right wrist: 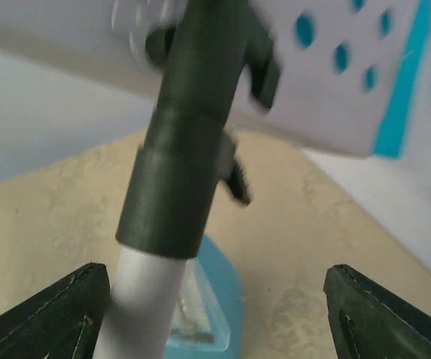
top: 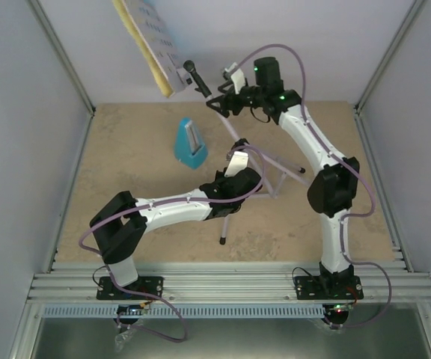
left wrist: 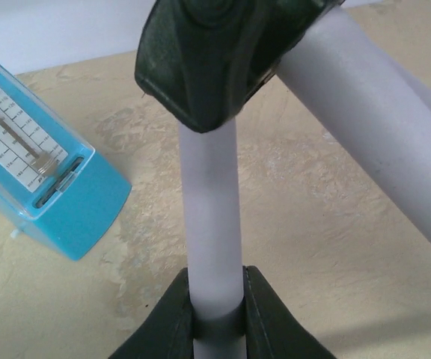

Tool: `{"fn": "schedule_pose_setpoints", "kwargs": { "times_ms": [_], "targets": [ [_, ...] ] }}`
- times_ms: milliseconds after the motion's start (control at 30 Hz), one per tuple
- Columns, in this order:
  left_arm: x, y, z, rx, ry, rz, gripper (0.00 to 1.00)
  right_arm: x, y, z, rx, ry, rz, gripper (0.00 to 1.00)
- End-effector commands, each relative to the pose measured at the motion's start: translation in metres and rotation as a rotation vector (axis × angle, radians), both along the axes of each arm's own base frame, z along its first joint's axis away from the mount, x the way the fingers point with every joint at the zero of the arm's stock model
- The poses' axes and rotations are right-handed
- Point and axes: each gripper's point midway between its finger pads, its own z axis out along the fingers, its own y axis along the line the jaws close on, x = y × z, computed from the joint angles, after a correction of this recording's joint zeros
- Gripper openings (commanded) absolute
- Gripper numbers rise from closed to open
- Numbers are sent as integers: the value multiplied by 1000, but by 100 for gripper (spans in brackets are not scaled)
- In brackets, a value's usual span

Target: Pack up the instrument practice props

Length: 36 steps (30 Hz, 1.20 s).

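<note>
The pale lilac music stand (top: 275, 183) stands at the table's middle, its holed desk (top: 159, 37) raised at the back left. A yellow sheet (top: 147, 56) and a cyan sheet (top: 153, 7) lie on the desk. My left gripper (top: 238, 153) is shut on the stand's lower tube (left wrist: 212, 224), just below the black hub (left wrist: 215, 52). My right gripper (top: 219, 103) is wide open beside the upper pole (right wrist: 137, 314) and its black collar (right wrist: 182, 164); the pole is against the left finger (right wrist: 51, 314). The blue metronome (top: 191, 142) stands upright left of the stand.
Grey walls close in the tan table on the left, back and right. An aluminium rail (top: 230, 284) runs along the near edge. A tripod leg ends at a foot (top: 223, 241) near the front, and another leg reaches right (top: 303, 170).
</note>
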Motion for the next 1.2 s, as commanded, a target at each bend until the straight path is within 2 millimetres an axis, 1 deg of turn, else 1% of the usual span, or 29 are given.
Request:
{"fn": "schedule_pose_setpoints", "kwargs": {
  "times_ms": [0, 33, 133, 167, 267, 300, 400, 433, 467, 500, 567, 600, 700, 767, 800, 833, 867, 900, 1000, 1033, 1100, 1133, 1167],
  "targets": [
    [-11, 4, -8, 214, -21, -65, 0, -15, 6, -62, -102, 179, 67, 77],
    [-11, 5, -8, 215, -21, -67, 0, -20, 9, -58, -82, 166, 88, 76],
    [-11, 3, -6, 216, -24, -72, 0, -31, 16, -34, -30, 116, 127, 76],
    [-10, 3, -5, 217, -25, -72, 0, -34, 18, -25, -14, 108, 140, 73],
    [-11, 4, -3, 214, -27, -72, 0, -40, 21, -10, 13, 97, 174, 59],
    [-11, 4, -2, 214, -29, -71, 0, -44, 22, -6, 23, 93, 191, 53],
    [-13, 6, -1, 212, -30, -69, 0, -55, 26, 5, 51, 87, 238, 23],
    [-14, 6, -1, 208, -30, -70, 0, -59, 27, 9, 59, 81, 253, 11],
    [-14, 6, 0, 202, -29, -72, 0, -64, 29, 14, 68, 72, 269, 4],
    [-15, 7, 1, 191, -28, -73, 0, -69, 29, 21, 80, 60, 284, 1],
    [-17, 7, 1, 173, -21, -80, 0, -82, 29, 37, 114, 31, 325, 0],
    [-18, 7, 1, 158, -16, -86, 2, -88, 27, 46, 132, 13, 342, 0],
    [-26, 4, 3, 93, 2, -127, 22, -111, 21, 73, 188, -46, 387, 0],
    [-34, 0, 7, 24, 16, -177, 44, -131, 15, 91, 231, -106, 432, 1],
    [-40, -2, 10, -14, 19, -208, 57, -141, 12, 97, 248, -124, 455, 1],
    [-45, -2, 14, -54, 18, -236, 68, -151, 9, 104, 265, -149, 477, 1],
    [-51, -3, 20, -103, 13, -270, 76, -160, 6, 109, 281, -160, 494, 1],
    [-58, -2, 24, -146, 9, -305, 83, -167, 3, 113, 293, -175, 505, 1],
    [-82, -3, 39, -277, -9, -433, 96, -191, -6, 126, 324, -235, 553, 0],
    [-90, -5, 43, -322, -5, -491, 99, -198, -9, 128, 333, -246, 574, 0],
    [-102, -9, 54, -427, 28, -583, 99, -209, -14, 133, 355, -274, 597, 0],
    [-105, -10, 56, -468, 46, -608, 99, -215, -16, 134, 366, -282, 608, 0],
    [-108, -10, 58, -502, 59, -627, 99, -222, -19, 138, 379, -306, 619, 0]
  ]
}}
